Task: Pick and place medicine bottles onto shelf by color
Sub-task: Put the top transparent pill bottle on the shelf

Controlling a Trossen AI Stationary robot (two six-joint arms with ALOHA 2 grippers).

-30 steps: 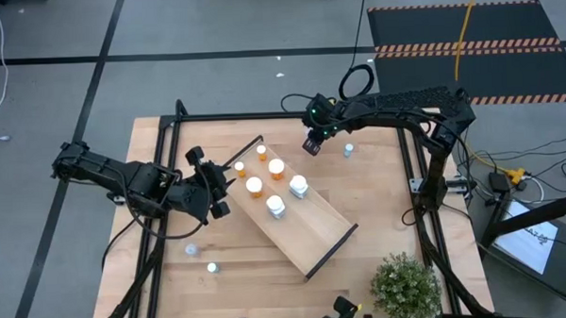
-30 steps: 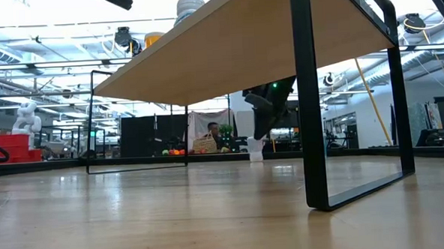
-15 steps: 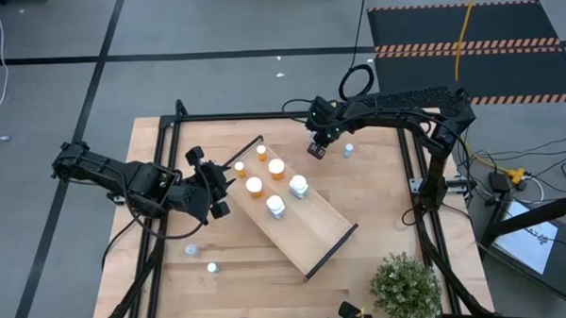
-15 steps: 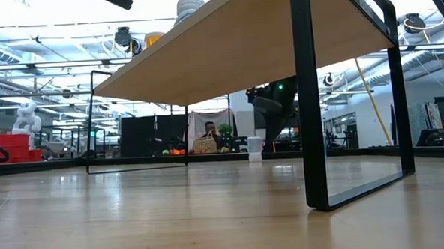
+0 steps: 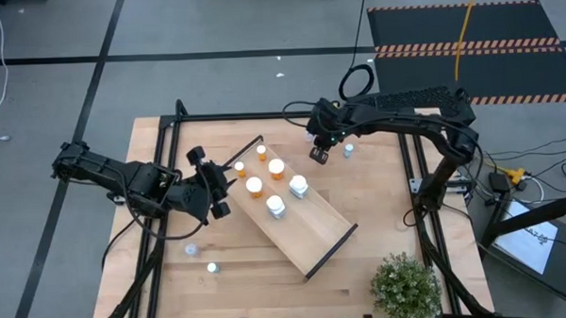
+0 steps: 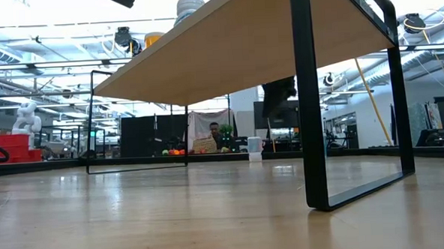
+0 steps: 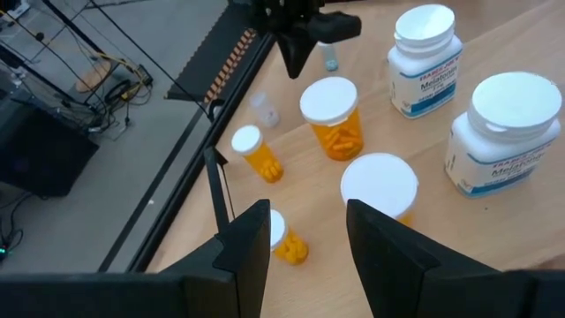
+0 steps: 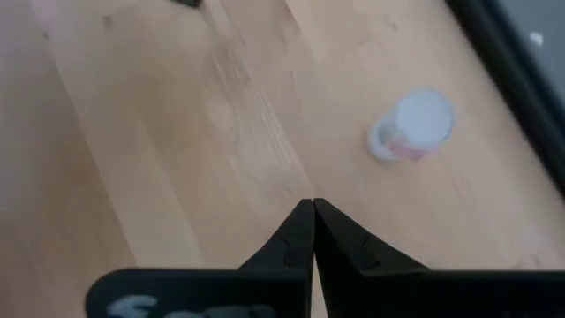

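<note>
The shelf [image 5: 309,229] is a long light-wood board lying slantwise on the table. Several medicine bottles stand on its far-left half: orange ones [image 5: 277,169] [image 7: 331,119] and white-labelled ones [image 5: 298,186] [image 7: 426,49]. A small clear bottle [image 5: 348,149] [image 8: 413,125] stands on the table at the far right. My right gripper [image 5: 319,155] [image 8: 312,208] hangs shut and empty above the table, just left of that bottle. My left gripper [image 5: 218,185] [image 7: 305,238] is open over the shelf's left end, with nothing between its fingers.
Two more small bottles [image 5: 191,248] [image 5: 212,268] stand on the table near its left front. A potted plant [image 5: 404,287] sits at the near right corner. A black frame [image 5: 416,173] borders the table. The shelf's near-right half is bare.
My right gripper has risen a little beside the small clear bottle and drifted slightly toward the table's right. The bottle has stayed standing where it was.
</note>
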